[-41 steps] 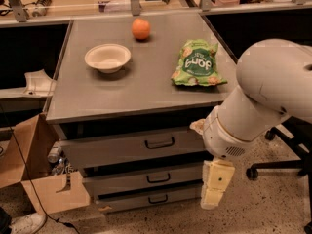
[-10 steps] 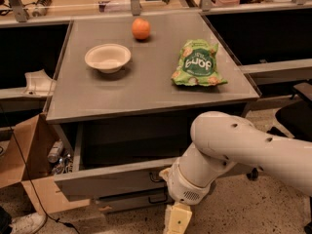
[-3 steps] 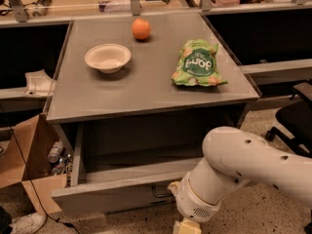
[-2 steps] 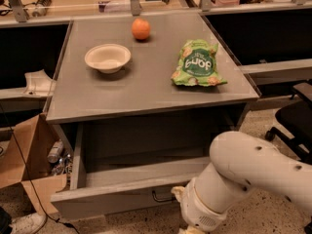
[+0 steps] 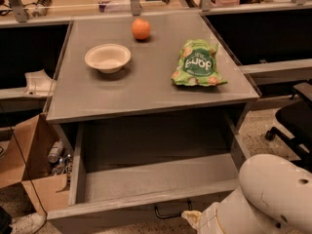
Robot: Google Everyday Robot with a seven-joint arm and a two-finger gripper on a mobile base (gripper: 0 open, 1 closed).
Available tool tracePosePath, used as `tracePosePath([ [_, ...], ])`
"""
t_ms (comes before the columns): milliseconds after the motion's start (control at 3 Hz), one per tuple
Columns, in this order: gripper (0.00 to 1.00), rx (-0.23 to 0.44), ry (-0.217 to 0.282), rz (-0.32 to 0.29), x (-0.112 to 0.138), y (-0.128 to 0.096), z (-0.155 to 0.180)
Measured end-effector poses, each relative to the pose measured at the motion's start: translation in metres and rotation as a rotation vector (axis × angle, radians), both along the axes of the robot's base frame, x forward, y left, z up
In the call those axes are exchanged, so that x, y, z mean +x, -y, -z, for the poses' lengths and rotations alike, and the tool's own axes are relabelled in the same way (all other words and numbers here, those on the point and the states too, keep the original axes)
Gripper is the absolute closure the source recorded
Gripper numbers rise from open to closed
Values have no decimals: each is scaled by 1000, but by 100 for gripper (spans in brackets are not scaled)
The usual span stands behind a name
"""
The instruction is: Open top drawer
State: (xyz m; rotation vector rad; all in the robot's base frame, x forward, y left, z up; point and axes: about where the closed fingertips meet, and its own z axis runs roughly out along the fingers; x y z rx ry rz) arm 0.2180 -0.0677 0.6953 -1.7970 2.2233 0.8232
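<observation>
The top drawer [image 5: 146, 179] is pulled far out from under the grey tabletop, and its deep grey tray is bare inside. Its small dark bar handle [image 5: 170, 210] shows on the front panel at the bottom edge of the view. My white arm [image 5: 265, 196] fills the lower right corner. Only the cream upper part of my gripper [image 5: 191, 218] shows, just right of the handle and at the same height; the rest is cut off by the bottom edge. The two lower drawers are out of view.
On the tabletop [image 5: 146, 87] sit a white bowl [image 5: 107, 57], an orange [image 5: 141, 29] and a green snack bag [image 5: 197, 63]. A cardboard box [image 5: 27, 169] stands at the left of the cabinet. A black office chair [image 5: 292, 121] is at the right.
The drawer front has come further out towards the camera. My arm has sunk lower and to the right, and the gripper has dropped mostly below the picture.
</observation>
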Motion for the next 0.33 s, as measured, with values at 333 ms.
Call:
tracePosePath([
  [333, 0, 0, 0, 0, 0, 0, 0],
])
